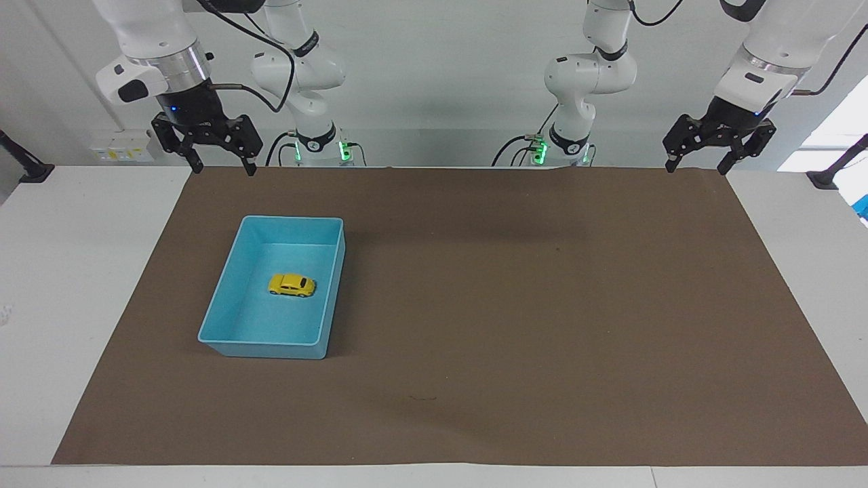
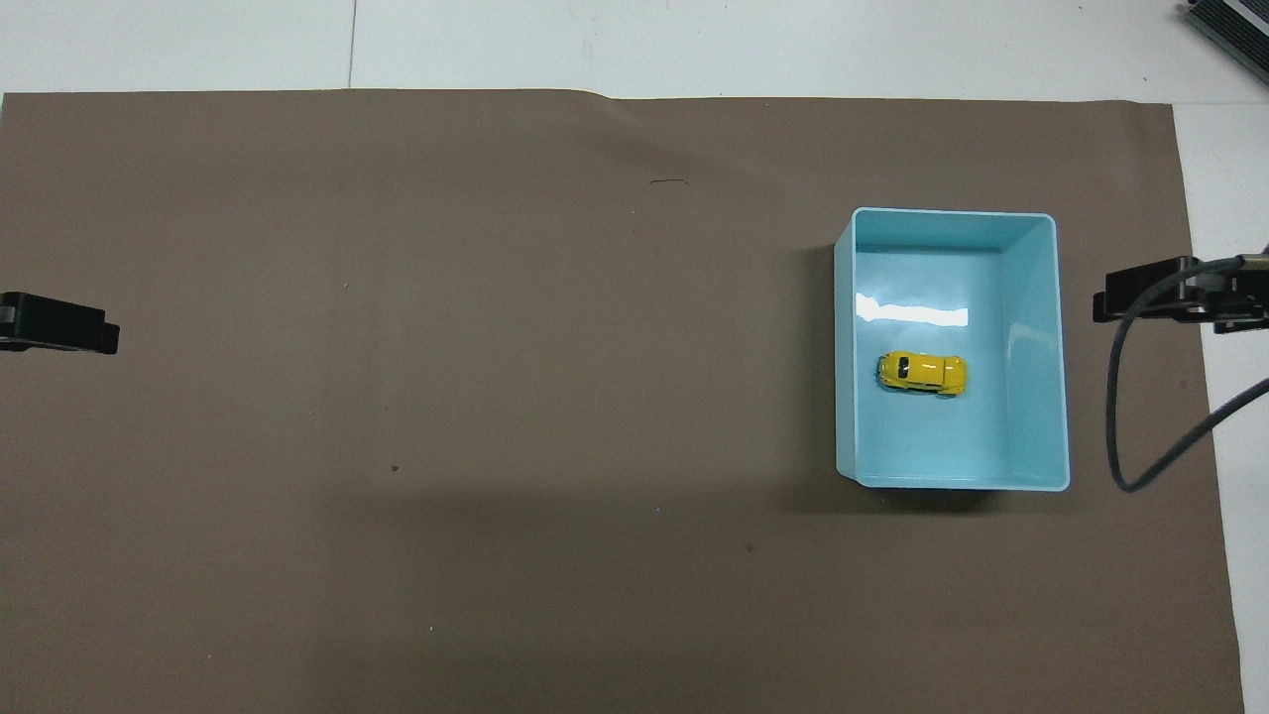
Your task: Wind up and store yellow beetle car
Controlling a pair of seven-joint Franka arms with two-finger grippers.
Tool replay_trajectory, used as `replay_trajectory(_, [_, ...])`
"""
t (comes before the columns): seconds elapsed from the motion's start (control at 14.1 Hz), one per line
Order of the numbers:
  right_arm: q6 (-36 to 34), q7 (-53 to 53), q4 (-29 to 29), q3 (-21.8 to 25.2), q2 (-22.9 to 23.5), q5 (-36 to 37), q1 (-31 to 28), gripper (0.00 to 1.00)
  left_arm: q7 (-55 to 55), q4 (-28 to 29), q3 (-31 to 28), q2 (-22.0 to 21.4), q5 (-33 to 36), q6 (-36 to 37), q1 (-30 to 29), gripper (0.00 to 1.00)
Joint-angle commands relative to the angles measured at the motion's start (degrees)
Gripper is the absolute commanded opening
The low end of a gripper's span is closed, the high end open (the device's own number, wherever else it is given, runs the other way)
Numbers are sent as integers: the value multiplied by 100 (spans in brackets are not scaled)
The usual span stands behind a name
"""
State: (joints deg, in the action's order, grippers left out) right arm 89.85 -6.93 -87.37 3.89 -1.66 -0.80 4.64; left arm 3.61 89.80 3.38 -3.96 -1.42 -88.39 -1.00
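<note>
The yellow beetle car rests on its wheels on the floor of a light blue bin, near the bin's middle. The bin stands on the brown mat toward the right arm's end of the table. My right gripper hangs open and empty in the air over the mat's edge by the robots. My left gripper hangs open and empty over the mat's corner at the left arm's end. In the overhead view only dark tips of the right gripper and the left gripper show at the sides.
A brown mat covers most of the white table. A black cable hangs from the right arm beside the bin. Nothing else stands on the mat.
</note>
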Motion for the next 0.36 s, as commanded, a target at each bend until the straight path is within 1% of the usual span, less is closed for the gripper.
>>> replay_trajectory(0.0, [-99,-90,-26,-2,-80,-61,-60,100,60,37,5,-96,-60,68,-49,100])
replay_trajectory(0.28, [-108,-81,-52,33,-106,-61,-51,100,60,37,5,-96,-60,68,-41,100])
